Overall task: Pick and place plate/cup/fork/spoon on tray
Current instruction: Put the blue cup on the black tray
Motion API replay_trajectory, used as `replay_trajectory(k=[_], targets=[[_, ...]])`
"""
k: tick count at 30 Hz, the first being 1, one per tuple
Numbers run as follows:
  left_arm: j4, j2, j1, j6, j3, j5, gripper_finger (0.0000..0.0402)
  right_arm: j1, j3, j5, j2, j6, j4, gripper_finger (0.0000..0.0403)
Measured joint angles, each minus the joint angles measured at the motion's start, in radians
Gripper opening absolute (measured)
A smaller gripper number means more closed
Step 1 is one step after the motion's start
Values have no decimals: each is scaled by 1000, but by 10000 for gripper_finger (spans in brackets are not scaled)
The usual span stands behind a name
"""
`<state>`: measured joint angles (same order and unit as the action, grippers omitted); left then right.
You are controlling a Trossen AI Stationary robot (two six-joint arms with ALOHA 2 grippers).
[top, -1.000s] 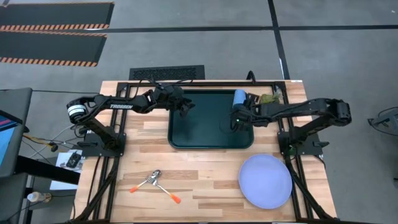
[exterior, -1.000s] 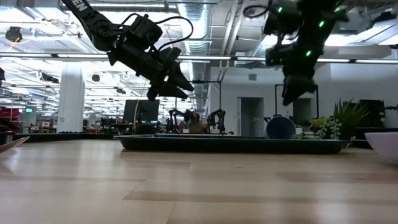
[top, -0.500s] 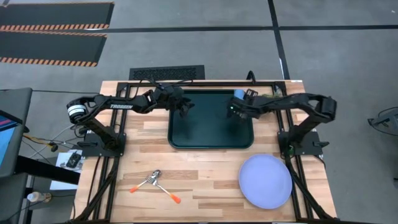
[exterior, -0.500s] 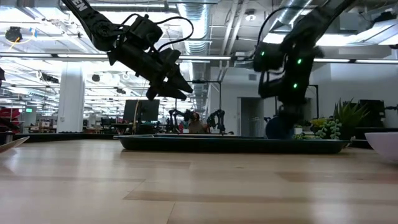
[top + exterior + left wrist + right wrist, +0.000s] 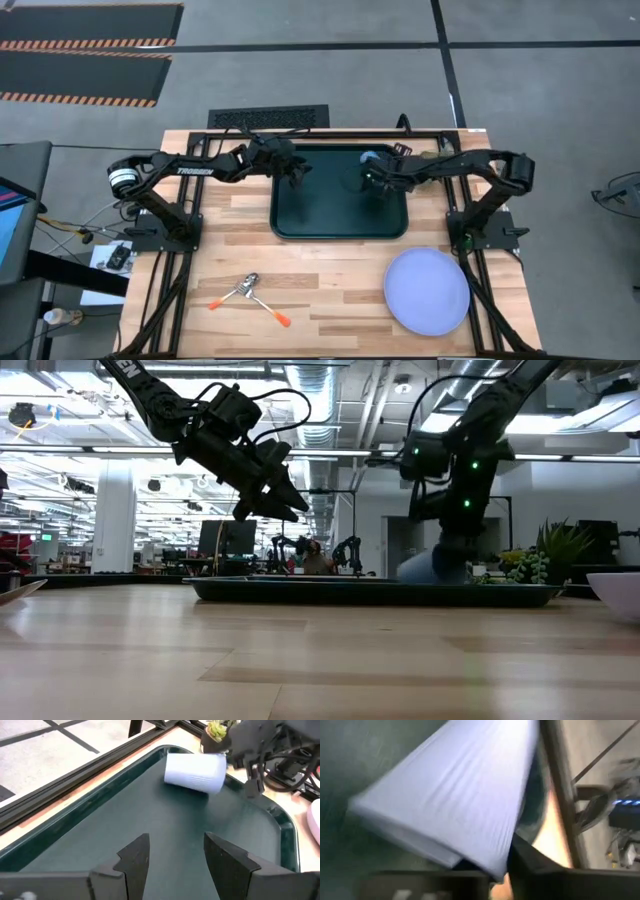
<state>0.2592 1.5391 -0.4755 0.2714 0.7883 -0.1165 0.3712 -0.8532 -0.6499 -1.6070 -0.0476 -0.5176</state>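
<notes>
Where tray sits, wooden table.

Cup blurred, cutlery too small

The cup fills the right wrist view as a blur; fork and spoon, crossed at seven o'clock, cannot be told apart.

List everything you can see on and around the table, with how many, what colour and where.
tray: one, dark green, far middle of the table.
cup: one, pale blue, lying on its side in the tray's far right corner.
plate: one, lavender-blue, near right of the table, off the tray.
fork and spoon: one each, orange handles, near left, crossed.
plant: one, green, beyond the tray's right end.
left claw: open, hanging over the tray's left part.
right claw: at the cup.
</notes>
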Motion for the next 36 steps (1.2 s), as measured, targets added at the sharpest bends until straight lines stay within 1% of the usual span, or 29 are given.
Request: replay_trajectory(k=[1, 2, 5, 8, 11, 14, 17, 22, 27, 31, 36], targets=[[0, 0, 0, 0, 0, 0, 174, -1, -1, 8, 16, 0, 2, 23], [0, 0, 0, 0, 0, 0, 174, -4, -3, 36, 33, -1, 1, 17], [0, 0, 0, 6, 0, 0, 174, -5, -8, 91, 76, 39, -64, 16], [0, 0, 0, 31, 0, 0, 174, 2, -66, 182, 126, 73, -226, 7], [-1, 0, 0, 47, 0, -2, 174, 12, -154, 243, 156, 70, -411, 6], [0, 0, 0, 47, 0, -6, 174, 37, -262, 310, 154, -4, -576, 5], [0, 0, 0, 47, 0, -6, 174, 77, -374, 348, 101, -73, -679, 3], [-1, 0, 0, 73, 0, -20, 174, 144, -496, 386, -36, -130, -751, 3], [-1, 0, 0, 93, 0, -53, 174, 163, -560, 389, -156, -200, -788, 3], [-3, 0, 0, 107, 0, -58, 174, 179, -596, 381, -242, -231, -821, 4], [-16, 0, 0, 107, 0, -58, 174, 194, -622, 358, -289, -243, -843, 10]])
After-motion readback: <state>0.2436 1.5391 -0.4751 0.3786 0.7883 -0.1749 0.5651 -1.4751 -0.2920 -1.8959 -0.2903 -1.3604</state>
